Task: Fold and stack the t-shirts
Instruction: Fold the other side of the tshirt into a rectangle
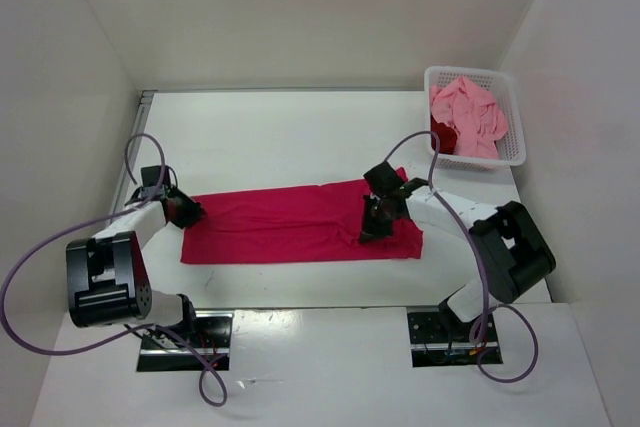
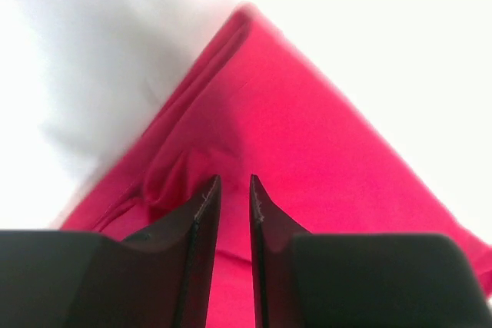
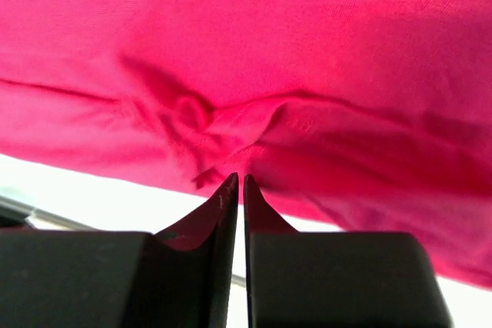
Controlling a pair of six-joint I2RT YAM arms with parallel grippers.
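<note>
Scene: 2 robot arms work over a white table (image 1: 300,132), seen from above.
Magenta-red shirt (image 1: 290,222): lies flat in a long band across the middle of the table, left to right.
Other shirts: a salmon pink shirt (image 1: 470,112) is heaped in a white mesh basket (image 1: 517,137) at the far right corner. A dark crimson shirt (image 1: 446,136) peeks out at the basket's left side.
Left gripper (image 2: 231,183): sits at the left end of the magenta-red shirt. Its jaws stand close together with a thin slit between them, and cloth shows through the slit. I cannot tell whether any cloth is pinched.
Right gripper (image 3: 237,180): sits on the right part of the same shirt, near its near edge. Its jaws are pressed together, and a pucker of cloth (image 3: 204,124) gathers at the tips, so it looks pinched on the fabric.
Handling: the shirt looks light, thin and limp. It will likely sag and crease wherever it is unsupported, and a single pinch drags folds toward it.
Where to hold: 2 matching points along 1 edge or at corners, so the fold comes over evenly.
Risk: a pinch may catch only the top layer, or slip off.
</note>
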